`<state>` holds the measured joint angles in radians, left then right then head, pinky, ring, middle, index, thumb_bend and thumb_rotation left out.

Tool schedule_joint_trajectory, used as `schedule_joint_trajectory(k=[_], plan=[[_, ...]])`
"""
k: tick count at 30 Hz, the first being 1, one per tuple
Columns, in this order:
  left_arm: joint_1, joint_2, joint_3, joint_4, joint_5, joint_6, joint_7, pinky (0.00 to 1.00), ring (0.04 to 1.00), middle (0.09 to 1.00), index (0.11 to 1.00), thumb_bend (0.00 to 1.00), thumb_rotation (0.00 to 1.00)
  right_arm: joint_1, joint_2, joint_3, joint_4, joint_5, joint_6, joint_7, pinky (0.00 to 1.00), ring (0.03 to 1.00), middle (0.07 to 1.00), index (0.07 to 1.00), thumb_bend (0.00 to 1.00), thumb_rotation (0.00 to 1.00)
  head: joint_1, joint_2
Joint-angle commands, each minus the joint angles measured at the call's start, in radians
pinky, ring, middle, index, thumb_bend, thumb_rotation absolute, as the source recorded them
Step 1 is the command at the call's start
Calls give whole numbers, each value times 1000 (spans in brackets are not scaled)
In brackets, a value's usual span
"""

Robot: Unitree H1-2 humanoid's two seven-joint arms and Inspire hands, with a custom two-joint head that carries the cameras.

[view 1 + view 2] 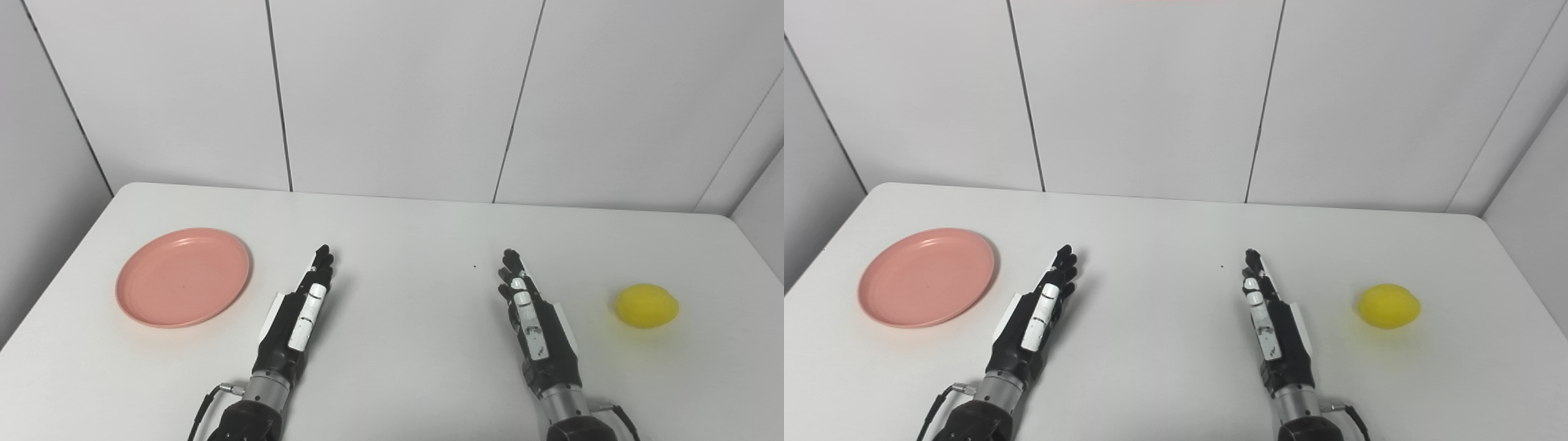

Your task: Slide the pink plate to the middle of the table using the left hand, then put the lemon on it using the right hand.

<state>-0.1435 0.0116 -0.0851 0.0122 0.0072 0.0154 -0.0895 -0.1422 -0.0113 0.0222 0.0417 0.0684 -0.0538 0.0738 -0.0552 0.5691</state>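
The left hand point(297, 318) lay low over the white table point(404, 343), edge-on to the cameras, its fingers point(320, 263) stretched straight out side by side toward about one o'clock and holding nothing; whether it rested on the surface or hung just above could not be told. The right hand point(533, 318) mirrored it across the table's near middle, fingers point(511, 266) likewise extended and unbent, angled toward about eleven o'clock, and it too was empty. The two hands were well apart, with bare tabletop between them. From the left hand, the pink plate point(183, 277) sat at about ten o'clock, near but not touching it, flat on the left part of the table and carrying nothing. From the right hand, the lemon point(647, 305) lay at about three o'clock, near it but apart, on the right part of the table with a soft shadow beneath. A tiny dark speck point(474, 266) marked the tabletop at about nine o'clock from the right hand's fingers. Beyond the far edge of the table rose a pale panelled wall point(392, 92) with thin dark seams.
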Motion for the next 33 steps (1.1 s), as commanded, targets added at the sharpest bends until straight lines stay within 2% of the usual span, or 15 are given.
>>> schedule_joint_trajectory(k=[1, 2, 6, 10, 15, 19, 23, 26, 27, 28, 29, 30, 31, 32, 33], plan=[[-19, -1, -2, -31, 4, -35, -1, 1000, 1000, 1000, 1000, 664, 1000, -16, 1, -4, -23, 3, 0, -2, 998, 987, 984, 956, 624, 924, -7, 1], [-19, 0, -1, -31, 4, -37, -1, 1000, 1000, 1000, 1000, 666, 1000, -17, 2, -2, -22, -3, 2, -5, 995, 986, 984, 956, 642, 928, -33, 1], [-17, 9, 6, -28, 13, -56, 9, 1000, 1000, 1000, 1000, 651, 1000, -21, 2, 9, -13, -32, -2, -12, 1000, 999, 994, 966, 645, 968, -60, 0], [-14, 3, 23, -16, 33, -86, 42, 969, 981, 1000, 1000, 620, 1000, -24, 12, 10, -13, -50, 10, -27, 989, 986, 981, 950, 693, 940, -62, 0], [-16, 1, 27, -6, 27, -100, 47, 947, 970, 1000, 999, 617, 1000, -27, 6, 16, -6, -64, 6, -25, 993, 996, 992, 962, 689, 963, -64, 0], [-20, 7, 23, -2, -22, -97, 7, 994, 997, 1000, 1000, 625, 1000, -28, 4, 17, -6, -69, 4, -24, 998, 996, 993, 968, 681, 976, -60, -3], [-20, 17, 14, -9, -27, -79, -15, 1000, 1000, 1000, 1000, 672, 1000, -27, 0, 16, -5, -62, 7, -17, 1000, 996, 995, 971, 677, 974, -48, -8], [-18, 8, 15, -13, -19, -78, -5, 1000, 1000, 1000, 1000, 672, 1000, -24, -6, 12, 3, -39, -9, -2, 1000, 998, 995, 971, 661, 963, 10, -24], [-18, 3, 15, -15, -13, -79, 2, 1000, 1000, 1000, 1000, 655, 1000, -23, -9, 11, 5, -31, -15, 5, 1000, 999, 998, 978, 649, 960, 10, -24], [-19, -6, 18, -7, -10, -96, 13, 1000, 1000, 1000, 1000, 645, 1000, -19, -8, 4, 3, -20, -15, 5, 1000, 1000, 1000, 982, 642, 959, 50, -34], [-20, -12, 20, 0, -9, -109, 20, 990, 1000, 1000, 1000, 633, 1000, -15, -8, -2, 1, -13, -14, 4, 991, 992, 989, 964, 665, 914, 56, -35], [-22, -17, 18, 6, -2, -120, 26, 986, 1000, 1000, 1000, 628, 1000, -11, -15, -4, -1, -13, -13, 5, 991, 990, 986, 961, 680, 903, 95, -45], [-23, -19, 15, 10, 4, -127, 30, 984, 1000, 1000, 1000, 625, 1000, -8, -20, -6, -2, -13, -13, 6, 997, 993, 987, 964, 704, 906, 101, -47], [-23, -23, 11, 3, 12, -119, 34, 983, 1000, 1000, 1000, 625, 1000, -5, -29, -7, -4, -6, -16, 15, 998, 993, 987, 965, 706, 906, 138, -56], [-23, -26, 8, -2, 17, -112, 37, 993, 1000, 1000, 1000, 624, 1000, -4, -34, -8, -5, 1, -18, 20, 1000, 998, 993, 973, 699, 897, 138, -56]])
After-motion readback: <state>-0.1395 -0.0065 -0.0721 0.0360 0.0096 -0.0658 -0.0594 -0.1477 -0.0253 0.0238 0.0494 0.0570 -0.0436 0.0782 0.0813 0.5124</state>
